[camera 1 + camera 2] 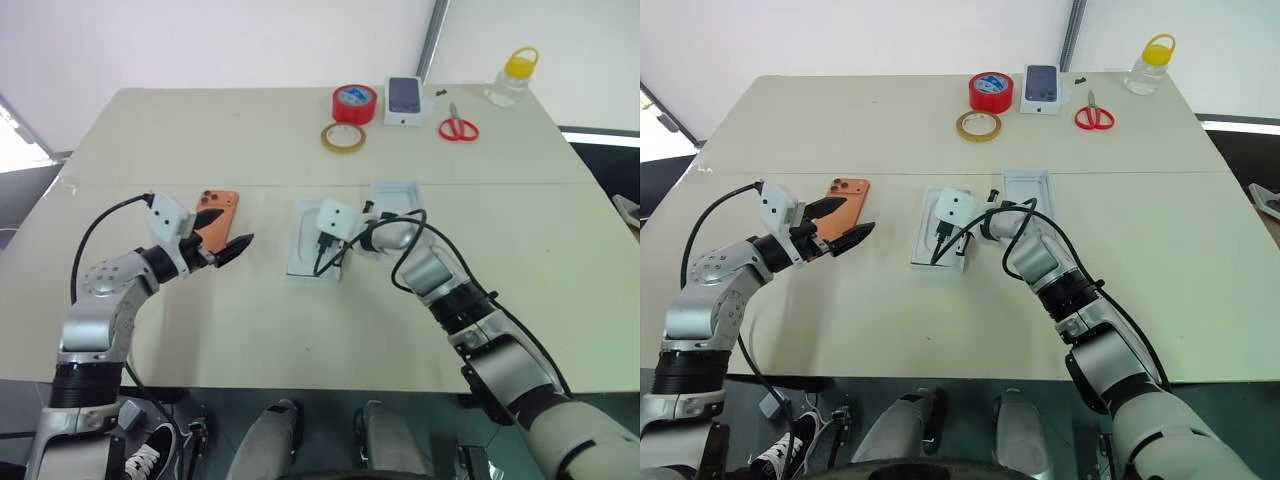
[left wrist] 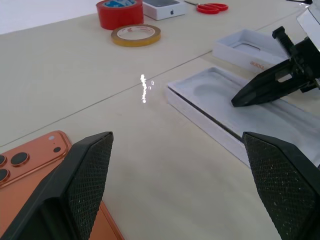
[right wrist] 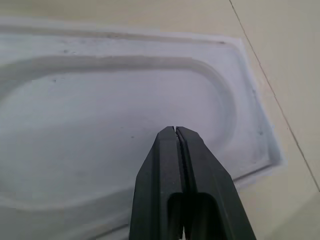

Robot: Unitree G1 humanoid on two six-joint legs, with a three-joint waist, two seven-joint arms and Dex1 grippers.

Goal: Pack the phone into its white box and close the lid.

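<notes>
The orange phone [image 1: 222, 203] lies camera side up on the table, left of centre. My left gripper [image 1: 225, 233] hovers open by its near right corner, with nothing between the fingers [image 2: 90, 175]. At the centre, a flat white insert [image 2: 220, 97] with a rounded recess rests on the white box [image 1: 298, 268], whose wall [image 2: 200, 119] shows beneath it. My right gripper [image 3: 175, 131] is shut and empty, its tip just over the insert's recess. The lid [image 1: 395, 198] lies open side up just behind and to the right, partly hidden by my right arm.
At the table's far side stand a red tape roll [image 1: 354, 103], a yellowish tape ring [image 1: 343, 137], a small white box with a dark phone picture [image 1: 404, 100], red scissors [image 1: 458, 128] and a bottle with a yellow cap [image 1: 513, 78].
</notes>
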